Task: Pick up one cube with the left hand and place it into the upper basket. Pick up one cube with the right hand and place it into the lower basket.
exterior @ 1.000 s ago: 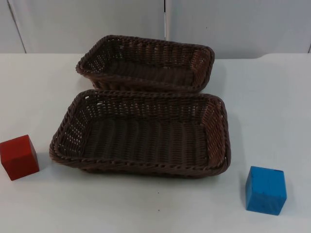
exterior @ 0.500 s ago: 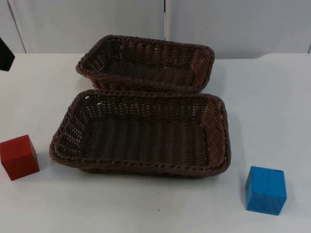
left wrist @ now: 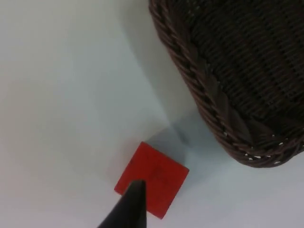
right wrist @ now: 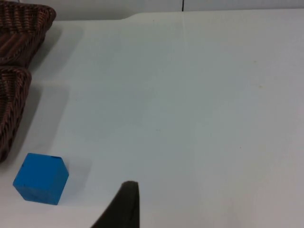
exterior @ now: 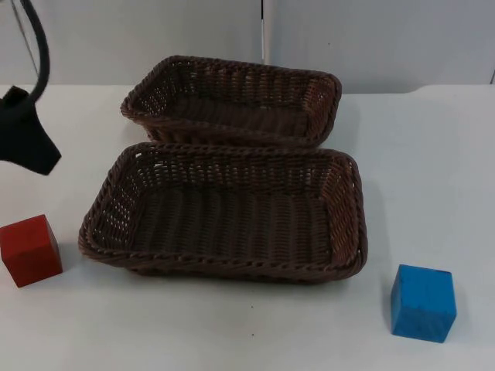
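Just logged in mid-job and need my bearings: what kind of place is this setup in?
Probably a lab or test bench, not a home: a bare white table against a grey partition wall, with only two wicker baskets and two plain cubes.

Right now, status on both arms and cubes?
Left gripper above table, aimed at red cube. Blue cube on table by lower basket. Upper basket behind. Path open.
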Robot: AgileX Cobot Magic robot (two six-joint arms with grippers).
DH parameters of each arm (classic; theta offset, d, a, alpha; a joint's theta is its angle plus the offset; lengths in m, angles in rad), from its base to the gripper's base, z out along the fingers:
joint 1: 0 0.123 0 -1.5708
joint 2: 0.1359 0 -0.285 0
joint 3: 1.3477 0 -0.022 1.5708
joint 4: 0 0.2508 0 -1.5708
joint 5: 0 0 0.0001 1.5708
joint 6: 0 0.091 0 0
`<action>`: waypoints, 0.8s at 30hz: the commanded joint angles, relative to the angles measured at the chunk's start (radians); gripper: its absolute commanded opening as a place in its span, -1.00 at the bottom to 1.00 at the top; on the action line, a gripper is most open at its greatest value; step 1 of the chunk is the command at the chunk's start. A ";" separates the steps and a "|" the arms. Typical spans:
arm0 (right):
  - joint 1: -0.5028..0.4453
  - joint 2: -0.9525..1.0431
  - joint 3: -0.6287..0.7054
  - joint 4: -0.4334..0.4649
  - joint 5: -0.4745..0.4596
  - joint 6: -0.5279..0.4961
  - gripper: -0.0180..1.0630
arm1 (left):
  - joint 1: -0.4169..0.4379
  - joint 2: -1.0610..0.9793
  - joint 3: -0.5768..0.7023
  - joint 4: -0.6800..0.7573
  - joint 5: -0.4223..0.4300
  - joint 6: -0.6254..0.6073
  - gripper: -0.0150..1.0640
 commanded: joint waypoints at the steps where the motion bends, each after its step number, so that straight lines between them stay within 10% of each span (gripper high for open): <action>1: -0.007 -0.004 0.002 -0.003 -0.003 0.002 0.96 | -0.015 0.014 -0.006 -0.011 -0.020 0.031 0.97; 24: -0.007 -0.004 0.002 -0.001 -0.003 0.002 0.96 | -0.015 0.237 -0.008 0.024 -0.172 0.041 0.97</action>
